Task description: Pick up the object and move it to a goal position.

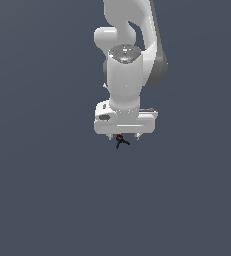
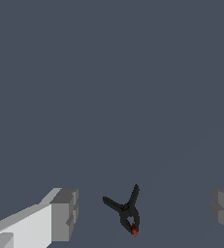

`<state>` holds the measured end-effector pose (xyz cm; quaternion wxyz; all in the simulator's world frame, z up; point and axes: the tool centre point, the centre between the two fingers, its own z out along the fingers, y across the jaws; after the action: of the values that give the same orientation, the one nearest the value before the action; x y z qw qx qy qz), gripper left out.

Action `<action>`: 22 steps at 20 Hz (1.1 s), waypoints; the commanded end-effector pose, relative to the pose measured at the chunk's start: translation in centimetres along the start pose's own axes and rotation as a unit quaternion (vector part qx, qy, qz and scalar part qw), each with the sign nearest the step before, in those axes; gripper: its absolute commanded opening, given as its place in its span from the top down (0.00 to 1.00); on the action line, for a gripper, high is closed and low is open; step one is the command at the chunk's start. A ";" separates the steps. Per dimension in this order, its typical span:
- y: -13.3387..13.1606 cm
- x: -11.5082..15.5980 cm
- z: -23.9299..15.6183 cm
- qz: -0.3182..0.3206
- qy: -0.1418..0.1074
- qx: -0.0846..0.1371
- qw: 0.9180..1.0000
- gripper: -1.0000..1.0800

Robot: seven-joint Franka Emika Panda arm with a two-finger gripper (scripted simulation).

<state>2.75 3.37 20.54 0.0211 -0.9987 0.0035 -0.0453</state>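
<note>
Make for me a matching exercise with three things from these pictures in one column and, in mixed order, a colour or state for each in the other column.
Things:
1. object
2. gripper
3. floor

Descriptions:
A. plain dark grey-blue
B. black with a red speck
C. open, one finger on each side of the object

Pairs: 1-B, 2-C, 3-A

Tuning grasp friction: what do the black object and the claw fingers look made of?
Object: matte black, probably hard plastic, with thin rigid prongs and a red tip. Claw fingers: flat grey, plastic or metal; this untextured render leaves that open.
</note>
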 end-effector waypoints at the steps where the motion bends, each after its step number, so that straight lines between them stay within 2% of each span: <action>1: 0.0 0.0 0.0 0.000 0.000 0.000 1.000 0.04; 10: 3.0 0.1 -0.2 0.037 -0.006 0.003 0.999 0.04; 22: 2.7 -1.0 1.4 0.013 -0.010 -0.001 1.000 0.04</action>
<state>2.15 0.64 19.46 0.0220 -0.9988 0.0234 -0.0367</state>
